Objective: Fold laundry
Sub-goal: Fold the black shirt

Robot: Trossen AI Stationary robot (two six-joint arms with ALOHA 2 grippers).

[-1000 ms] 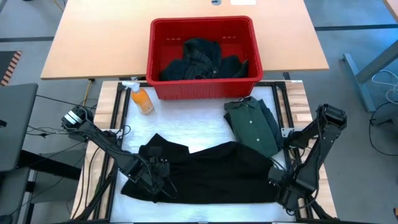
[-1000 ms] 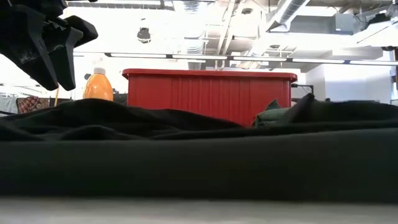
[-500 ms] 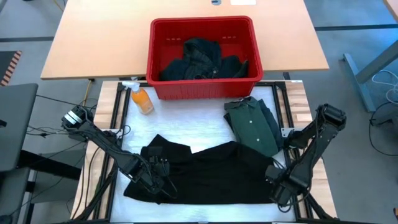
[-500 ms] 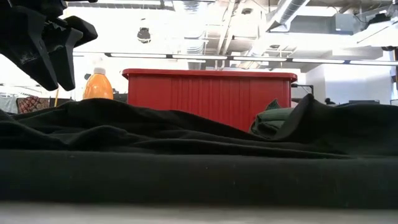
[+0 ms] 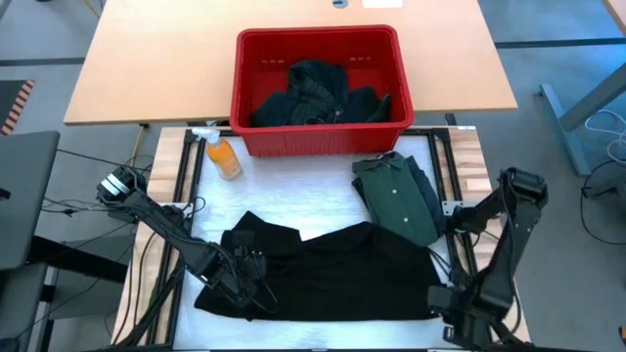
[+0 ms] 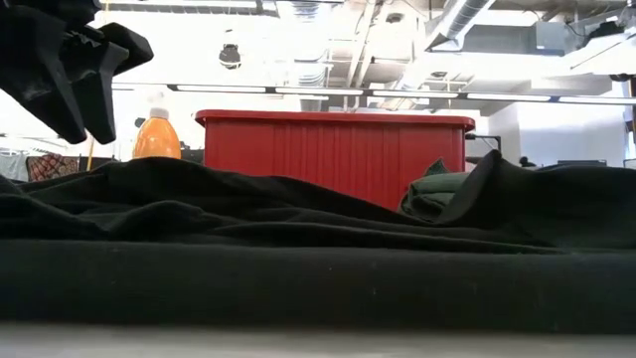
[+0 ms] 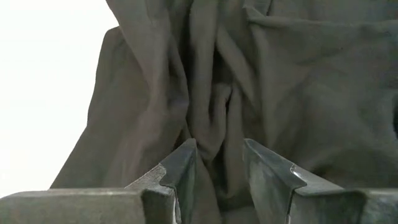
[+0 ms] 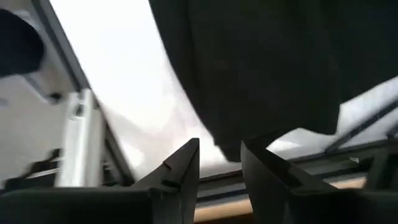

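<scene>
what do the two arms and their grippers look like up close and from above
Both arms are dark, slim jointed links with loose black cables trailing alongside. The left arm carries a light grey cylindrical part near the end away from its gripper. The left gripper has two flat grey-looking fingers with squared, angled tips; the right gripper has the same pair of wedge-shaped fingers. The right arm has chunkier rounded joint housings.

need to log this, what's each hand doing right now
left hand: open over the black garment, holding nothing.
right hand: open, holding nothing, just off the garment's corner.
</scene>
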